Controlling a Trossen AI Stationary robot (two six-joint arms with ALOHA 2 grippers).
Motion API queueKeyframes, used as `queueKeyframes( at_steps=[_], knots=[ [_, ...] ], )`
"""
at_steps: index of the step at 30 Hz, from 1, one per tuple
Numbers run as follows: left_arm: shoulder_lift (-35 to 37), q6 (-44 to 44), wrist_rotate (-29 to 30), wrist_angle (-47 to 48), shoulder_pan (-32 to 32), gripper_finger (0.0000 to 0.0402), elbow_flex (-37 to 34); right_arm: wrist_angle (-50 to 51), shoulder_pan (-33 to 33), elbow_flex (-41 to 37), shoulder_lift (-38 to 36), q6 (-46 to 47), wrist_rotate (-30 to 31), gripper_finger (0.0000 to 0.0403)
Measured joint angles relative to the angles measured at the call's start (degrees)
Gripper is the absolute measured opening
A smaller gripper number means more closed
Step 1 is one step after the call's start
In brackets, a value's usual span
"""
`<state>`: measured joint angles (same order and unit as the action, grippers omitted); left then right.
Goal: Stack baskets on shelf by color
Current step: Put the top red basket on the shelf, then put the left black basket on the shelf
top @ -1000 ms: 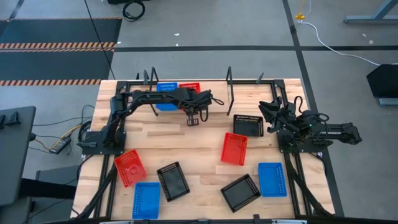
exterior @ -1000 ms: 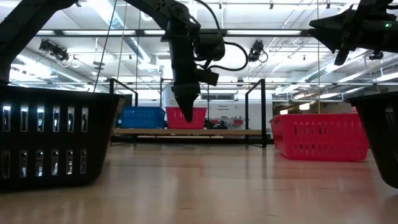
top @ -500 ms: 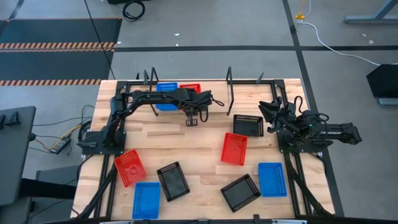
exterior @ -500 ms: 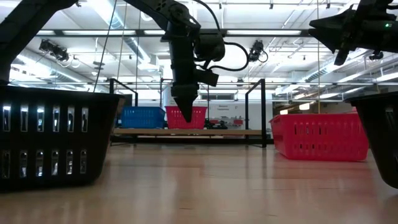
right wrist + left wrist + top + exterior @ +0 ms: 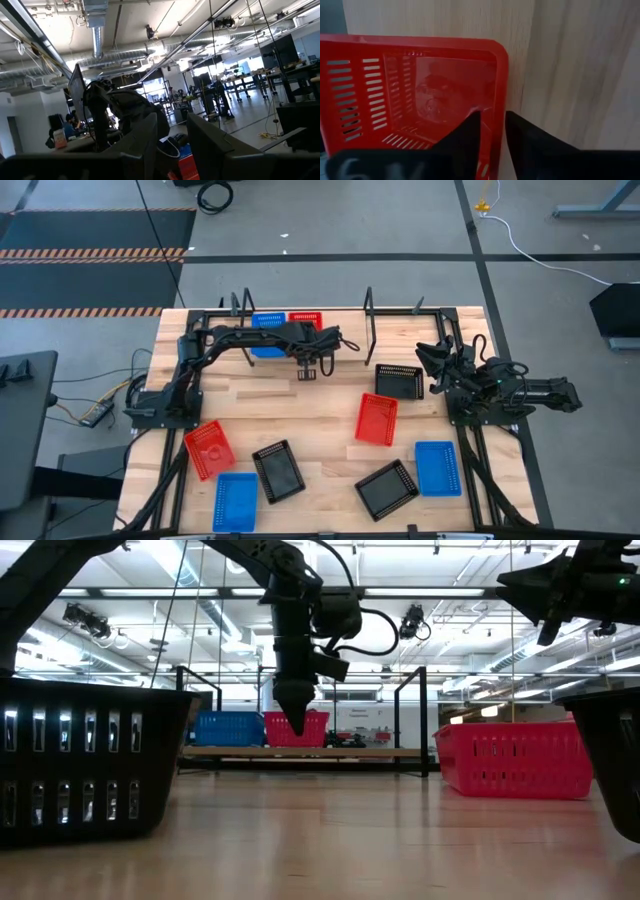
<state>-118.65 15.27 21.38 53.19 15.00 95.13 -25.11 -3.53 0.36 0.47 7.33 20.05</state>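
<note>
A slatted wooden desk [image 5: 330,405] on a grey shop floor carries the shelf [image 5: 300,340] along its far edge, between black wire uprights. On the shelf a blue basket [image 5: 266,333] and a red basket [image 5: 305,320] stand side by side, touching or nearly so. The left end effector [image 5: 309,373] hangs just in front of the red basket; in the left wrist view its fingers [image 5: 465,135] straddle the basket's near wall, a narrow gap between them, opening around the rim. Away from the shelf lie seven loose baskets: a black one [image 5: 399,380] nearest it, then a red one [image 5: 377,419], and farther out a red [image 5: 209,450], two black [image 5: 277,470] [image 5: 386,489] and two blue [image 5: 235,502] [image 5: 437,468]. The right end effector [image 5: 437,363] waits beside the nearest black basket, raised, its fingers slightly parted and holding nothing. Likely risks: a thin rim grip may let the light basket twist or slip; pushing it sideways could shove the blue neighbour off its place; lifting away with a finger caught in the perforations could drag the basket off the shelf.
</note>
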Motion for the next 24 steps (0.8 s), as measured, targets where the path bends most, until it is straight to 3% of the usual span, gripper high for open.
queueKeyframes(
  at_steps=[9,18,24],
  knots=[
    [0.00,-1.07,0.05,1.64,-2.66,0.0103,1.63,0.00,0.00,0.02,0.00,-0.02,0.00,0.0114],
    [0.00,-1.39,3.16,7.01,-6.66,0.0100,11.43,0.00,0.01,0.02,0.00,-0.02,0.00,0.0114],
    [0.00,-8.33,1.03,12.73,-10.10,0.0102,18.30,0.44,0.00,0.02,0.00,-0.02,0.00,0.0114]
  ],
)
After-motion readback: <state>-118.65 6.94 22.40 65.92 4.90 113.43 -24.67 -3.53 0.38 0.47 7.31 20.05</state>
